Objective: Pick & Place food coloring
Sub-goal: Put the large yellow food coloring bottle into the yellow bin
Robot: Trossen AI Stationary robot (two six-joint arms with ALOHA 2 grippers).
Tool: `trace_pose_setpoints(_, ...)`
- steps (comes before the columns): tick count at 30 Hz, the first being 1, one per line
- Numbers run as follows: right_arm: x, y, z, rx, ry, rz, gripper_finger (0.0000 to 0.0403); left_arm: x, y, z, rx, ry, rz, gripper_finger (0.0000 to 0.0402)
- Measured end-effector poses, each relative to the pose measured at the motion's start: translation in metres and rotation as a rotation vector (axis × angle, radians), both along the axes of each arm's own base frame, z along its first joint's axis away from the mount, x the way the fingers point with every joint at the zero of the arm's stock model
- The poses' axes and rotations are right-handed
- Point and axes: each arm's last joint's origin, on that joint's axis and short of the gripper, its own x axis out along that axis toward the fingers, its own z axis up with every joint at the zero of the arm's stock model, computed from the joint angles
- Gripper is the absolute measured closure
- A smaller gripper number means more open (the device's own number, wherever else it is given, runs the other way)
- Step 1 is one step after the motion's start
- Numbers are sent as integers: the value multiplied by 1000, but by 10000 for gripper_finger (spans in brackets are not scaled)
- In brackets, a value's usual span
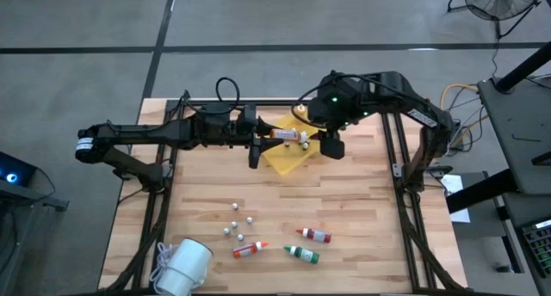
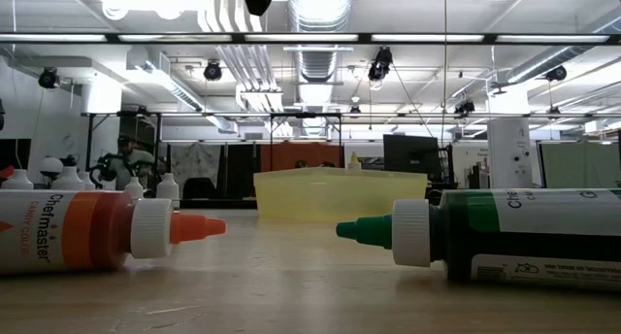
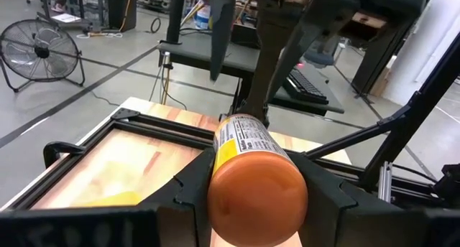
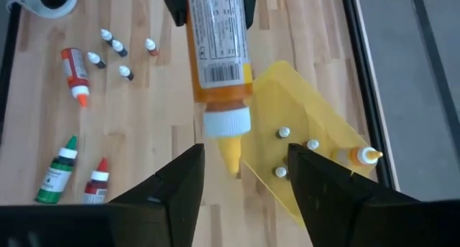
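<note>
While the left gripper (image 1: 258, 141) stays out of the question as a free hand, being clamped on the base of a yellow-capped bottle (image 4: 215, 60) held level above the yellow tray (image 1: 288, 154), the right gripper (image 4: 241, 171) stands with its fingers apart on either side of the cap end, touching nothing. The step looks like a handover or a drop over the tray; to do it well, the bottle should be lowered until its tip is close above the tray floor before letting go, so it does not bounce out. One bottle (image 4: 359, 156) already stands in the tray's far corner beside small white-capped bottles (image 4: 284, 133). Both arms crowd the far middle of the table (image 1: 370, 218), with the metal frame rail just behind. Open room lies nearer, where the orange bottle (image 1: 248, 249), red bottle (image 1: 315, 235) and green bottle (image 1: 303, 254) lie near small white-capped bottles (image 1: 234, 223).
</note>
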Motion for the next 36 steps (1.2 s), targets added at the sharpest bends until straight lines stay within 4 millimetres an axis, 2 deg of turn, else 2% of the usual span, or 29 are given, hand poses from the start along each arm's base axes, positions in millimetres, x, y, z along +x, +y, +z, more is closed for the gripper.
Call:
trace_pose_setpoints(3, -9, 3, 7, -9, -22, 7, 212, 0, 0, 2, -15, -9, 2, 279)
trace_pose_setpoints(8, -24, 10, 20, -125, -77, 10, 211, -2, 0, 20, -18, -83, 0, 280)
trace_pose_setpoints(14, -29, 16, 36, -292, -191, 24, 211, -5, -1, 42, -37, -178, -12, 280)
trace_pose_setpoints(20, -36, 18, 47, -467, -224, 68, 211, -11, -1, 57, -84, -242, -15, 280)
trace_pose_setpoints(31, -46, 27, 64, -747, -275, 269, 211, -25, 6, 68, -159, -293, 9, 280)
trace_pose_setpoints(36, -52, 33, 73, -758, -350, 270, 212, -30, 6, 72, -158, -317, 11, 280)
